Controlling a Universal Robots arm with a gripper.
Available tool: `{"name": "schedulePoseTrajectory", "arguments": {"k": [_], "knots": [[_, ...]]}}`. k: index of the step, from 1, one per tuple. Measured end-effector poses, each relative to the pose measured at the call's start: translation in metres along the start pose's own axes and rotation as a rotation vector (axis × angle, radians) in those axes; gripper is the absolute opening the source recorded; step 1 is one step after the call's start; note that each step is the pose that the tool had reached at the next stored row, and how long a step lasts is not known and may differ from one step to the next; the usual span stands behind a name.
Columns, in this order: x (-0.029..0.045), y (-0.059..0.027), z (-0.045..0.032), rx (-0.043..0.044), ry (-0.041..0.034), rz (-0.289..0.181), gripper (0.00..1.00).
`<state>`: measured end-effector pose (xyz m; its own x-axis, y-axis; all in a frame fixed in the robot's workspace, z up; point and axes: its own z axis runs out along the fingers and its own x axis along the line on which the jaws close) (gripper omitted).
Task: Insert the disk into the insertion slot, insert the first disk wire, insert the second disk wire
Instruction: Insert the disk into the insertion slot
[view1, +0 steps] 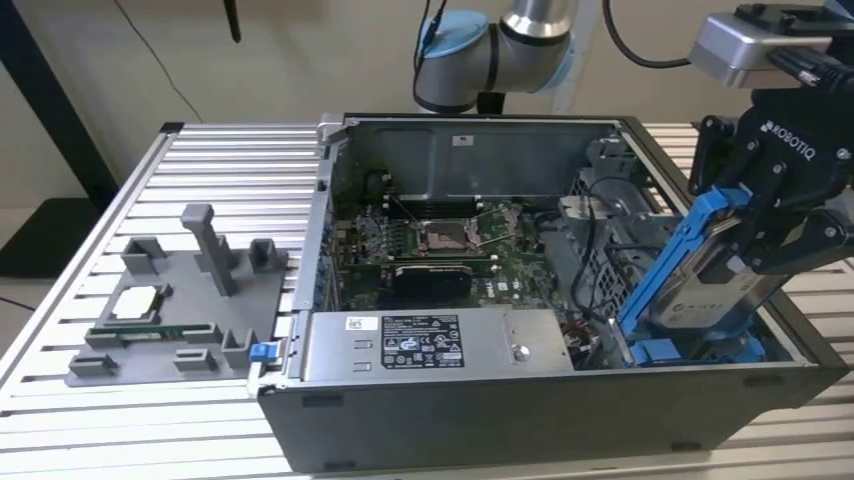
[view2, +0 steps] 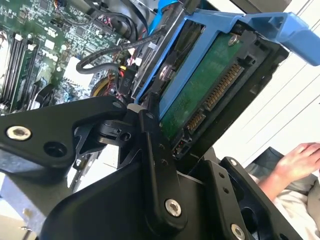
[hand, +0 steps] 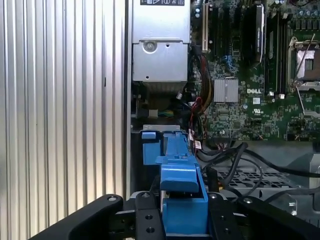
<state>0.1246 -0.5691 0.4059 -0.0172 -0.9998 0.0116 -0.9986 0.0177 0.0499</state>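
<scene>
Black gripper, fingers clamped on the flat silver-grey disk in its blue plastic carrier, holds it tilted at the exterior view's right, lower end at the grey perforated-metal insertion slot, apparently angled to slide in.

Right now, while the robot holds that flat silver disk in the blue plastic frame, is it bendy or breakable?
Probably stiff: the silver-grey disk in its blue plastic frame hangs tilted from the black gripper without sagging. Likely fragile too, since its bare green circuit board shows.
</scene>
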Motion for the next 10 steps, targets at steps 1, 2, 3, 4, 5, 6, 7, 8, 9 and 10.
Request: {"name": "schedulePoseTrajectory", "arguments": {"k": [1, 2, 3, 4, 5, 6, 7, 8, 9, 10], "knots": [[0.0, -0.0002, 0.0017, -0.0001, -0.0002, 0.0, 0.0], [-0.0001, -0.0003, 0.0033, -0.0001, -0.0002, 0.0, 0.0], [-0.0001, -0.0005, 0.0053, 0.0, -0.0004, 0.0, 0.0], [-0.0001, -0.0007, 0.0072, 0.0001, -0.0004, 0.0, 0.0], [-0.0002, -0.0008, 0.0088, 0.0, -0.0003, 0.0, 0.0], [-0.0002, -0.0009, 0.0107, 0.0, -0.0004, 0.0, 0.0], [-0.0002, -0.0009, 0.0125, 0.0, -0.0004, 0.0, 0.0], [-0.0002, -0.001, 0.0141, 0.0, -0.0004, 0.0, 0.0], [-0.0002, -0.0011, 0.0154, 0.0, -0.0004, 0.0, 0.0], [-0.0003, -0.0011, 0.016, 0.0001, -0.0003, 0.0, 0.0]]}}
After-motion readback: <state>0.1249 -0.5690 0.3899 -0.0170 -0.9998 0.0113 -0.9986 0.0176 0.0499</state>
